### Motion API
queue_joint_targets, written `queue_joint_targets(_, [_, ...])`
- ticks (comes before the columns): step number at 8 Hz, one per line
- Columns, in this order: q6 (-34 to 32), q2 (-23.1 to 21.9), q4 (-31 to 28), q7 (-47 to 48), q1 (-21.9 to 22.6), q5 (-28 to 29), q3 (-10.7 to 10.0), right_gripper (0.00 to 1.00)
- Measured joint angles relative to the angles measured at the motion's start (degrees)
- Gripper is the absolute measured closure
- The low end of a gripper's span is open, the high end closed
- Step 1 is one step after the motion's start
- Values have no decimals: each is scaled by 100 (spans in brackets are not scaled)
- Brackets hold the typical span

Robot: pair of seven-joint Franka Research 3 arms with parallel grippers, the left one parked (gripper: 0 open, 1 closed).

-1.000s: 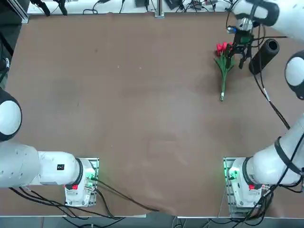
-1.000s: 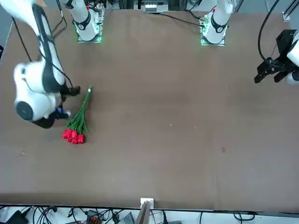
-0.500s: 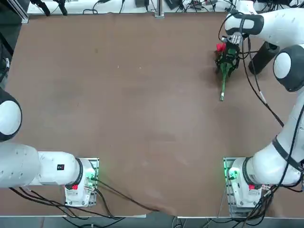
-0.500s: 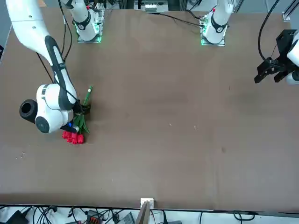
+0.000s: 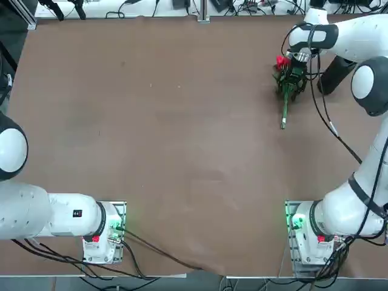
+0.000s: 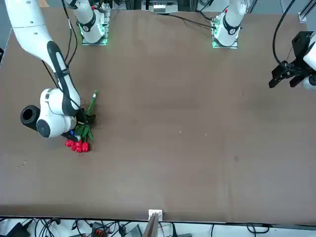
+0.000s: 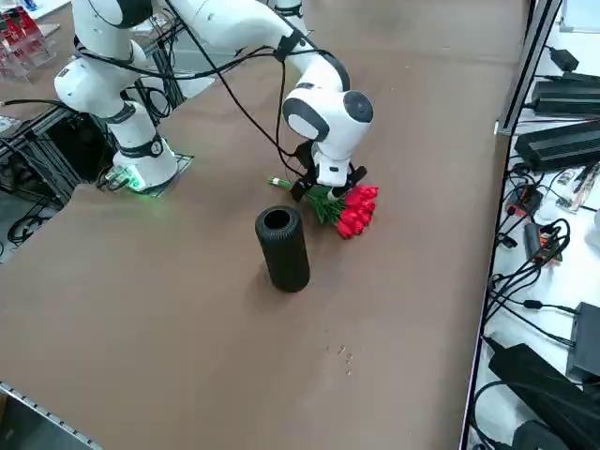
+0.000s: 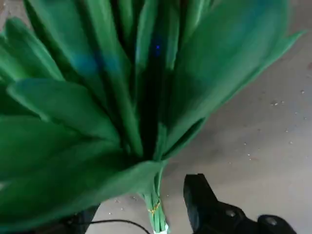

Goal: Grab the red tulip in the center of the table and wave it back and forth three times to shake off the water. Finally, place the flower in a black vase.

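Note:
The red tulip (image 5: 280,62) lies flat on the table (image 5: 182,133) at its far right, red heads away from the bases and its pale stem tip toward them. My right gripper (image 5: 293,77) is down over the leaves, open, with the stems between its two fingers (image 8: 204,204). In the wrist view the green leaves (image 8: 97,97) fill the picture and nothing is clamped. From the side the gripper (image 7: 323,187) sits just behind the red heads (image 7: 354,211). The black vase (image 7: 284,248) stands upright close beside the bunch, its mouth open upward; overhead, the arm partly hides the vase (image 5: 334,70).
The right arm's base (image 5: 309,233) is at the near right edge. Cables and black power boxes (image 7: 562,141) lie beyond the table's far edge. The parked arm's gripper (image 6: 289,74) hangs at the other side.
My right gripper came down from over the tulip's leaves to around the stems. Its fingers stayed open; the tulip has not shifted.

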Motion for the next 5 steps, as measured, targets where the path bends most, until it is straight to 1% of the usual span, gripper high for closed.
queue_joint_targets(5, [230,7,-51,9,-59,7,-2,0])
